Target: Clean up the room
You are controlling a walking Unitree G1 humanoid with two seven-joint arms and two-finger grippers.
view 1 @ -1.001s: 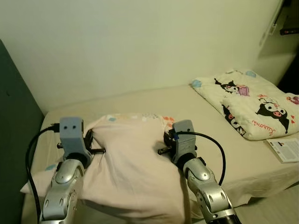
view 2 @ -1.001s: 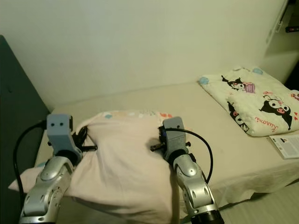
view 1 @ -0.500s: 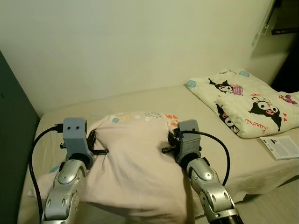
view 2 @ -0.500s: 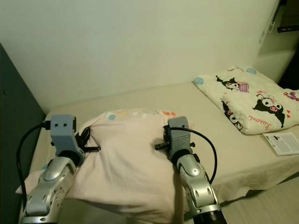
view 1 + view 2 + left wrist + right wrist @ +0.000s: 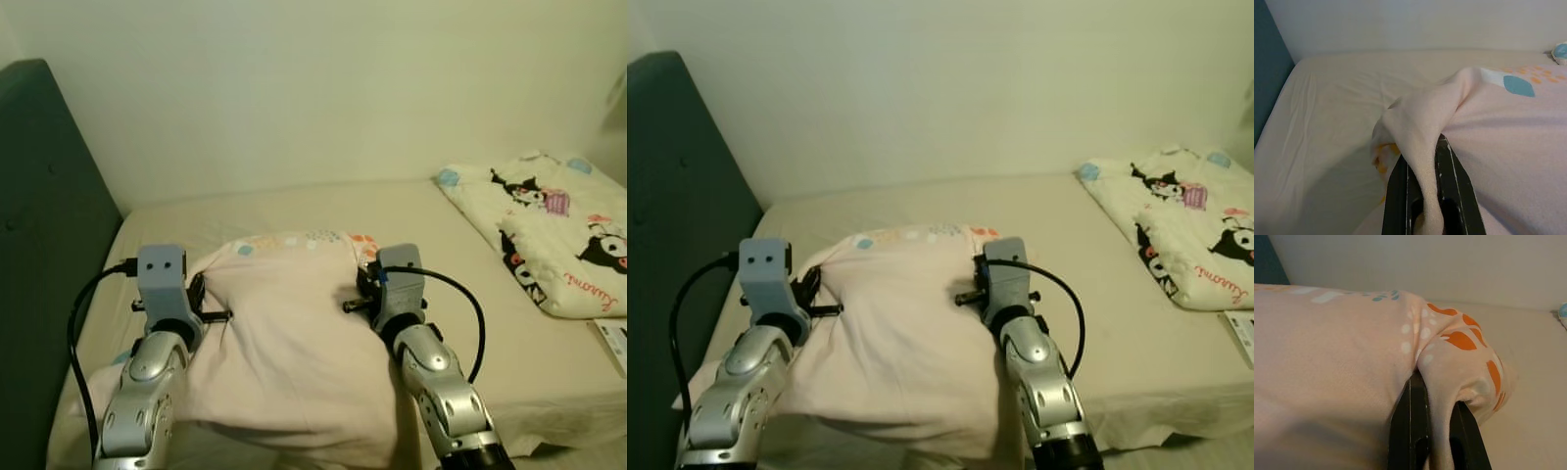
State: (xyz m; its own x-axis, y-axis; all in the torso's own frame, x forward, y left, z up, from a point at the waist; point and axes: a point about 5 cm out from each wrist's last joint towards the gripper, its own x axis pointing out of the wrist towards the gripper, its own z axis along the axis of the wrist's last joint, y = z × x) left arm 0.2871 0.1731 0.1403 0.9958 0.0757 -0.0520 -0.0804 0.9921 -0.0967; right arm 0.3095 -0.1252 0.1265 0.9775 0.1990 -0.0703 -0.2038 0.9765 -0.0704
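A pale pink pillow [image 5: 284,333] with orange and blue prints hangs between my two arms above the bed [image 5: 294,211]. My left gripper [image 5: 196,299] pinches its left edge, and in the left wrist view the black fingers [image 5: 1400,196] are shut on a fold of pink fabric [image 5: 1425,127]. At the pillow's right edge sits my right gripper [image 5: 361,289], its fingers [image 5: 1413,431] clamped on the corner with orange marks [image 5: 1459,340].
A dark teal headboard [image 5: 49,225] rises at the left end of the bed. A folded white blanket with cartoon prints [image 5: 558,220] lies at the right end. A leaflet [image 5: 615,338] rests near the bed's front right edge. The cream wall [image 5: 313,88] runs behind.
The whole view has swung left: the headboard now shows more and the blanket sits nearer the right border. Both grippers still hold the pillow the same way.
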